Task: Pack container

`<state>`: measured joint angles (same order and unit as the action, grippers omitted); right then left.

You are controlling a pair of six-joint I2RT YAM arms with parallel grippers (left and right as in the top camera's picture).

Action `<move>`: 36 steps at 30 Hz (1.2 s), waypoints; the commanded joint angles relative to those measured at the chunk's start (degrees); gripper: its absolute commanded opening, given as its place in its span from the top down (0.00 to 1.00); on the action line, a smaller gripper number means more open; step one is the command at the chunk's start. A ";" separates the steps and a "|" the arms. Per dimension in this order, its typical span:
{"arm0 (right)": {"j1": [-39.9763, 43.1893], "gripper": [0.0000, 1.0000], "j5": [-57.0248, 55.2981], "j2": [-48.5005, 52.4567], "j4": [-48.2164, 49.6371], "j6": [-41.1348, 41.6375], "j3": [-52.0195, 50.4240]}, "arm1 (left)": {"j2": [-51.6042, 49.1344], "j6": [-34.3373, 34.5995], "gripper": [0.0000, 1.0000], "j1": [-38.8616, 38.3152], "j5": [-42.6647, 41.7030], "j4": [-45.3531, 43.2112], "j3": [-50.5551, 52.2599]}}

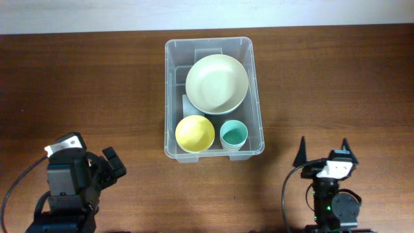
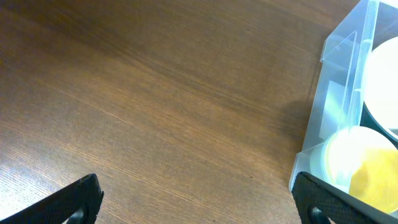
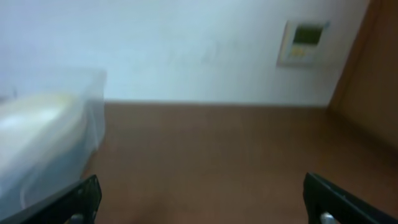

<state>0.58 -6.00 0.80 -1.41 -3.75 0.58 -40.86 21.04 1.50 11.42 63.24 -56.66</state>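
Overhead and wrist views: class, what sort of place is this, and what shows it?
Probably an indoor robot lab or test bench: a wooden table against a white wall, a wall panel, and a left arm and right arm flanking the container.

A wooden table point(image 1: 77, 84) meets a white wall point(image 3: 186, 43) bearing a small panel point(image 3: 303, 42).

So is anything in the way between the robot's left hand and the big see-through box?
No, nothing visible. Only bare wooden table lies between the open left gripper and the container, which holds a big pale bowl, a yellow bowl and a teal cup.
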 commanded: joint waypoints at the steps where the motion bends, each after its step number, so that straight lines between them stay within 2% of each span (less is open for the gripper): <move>1: -0.59 0.01 1.79 -0.61 -0.83 -0.96 -0.26 | 0.33 0.76 0.00 -0.22 0.39 0.07 0.26; 4: -0.57 0.01 2.93 -0.61 -3.21 -0.96 -0.26 | 0.33 0.76 0.00 -0.24 0.39 0.07 0.26; 36: -0.57 0.01 2.97 -0.59 -3.08 -0.94 -0.26 | 0.33 0.76 0.00 -0.24 0.39 0.07 0.26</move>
<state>0.58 -3.53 0.80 -3.86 -4.56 0.58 -40.86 21.04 1.50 11.42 63.26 -56.66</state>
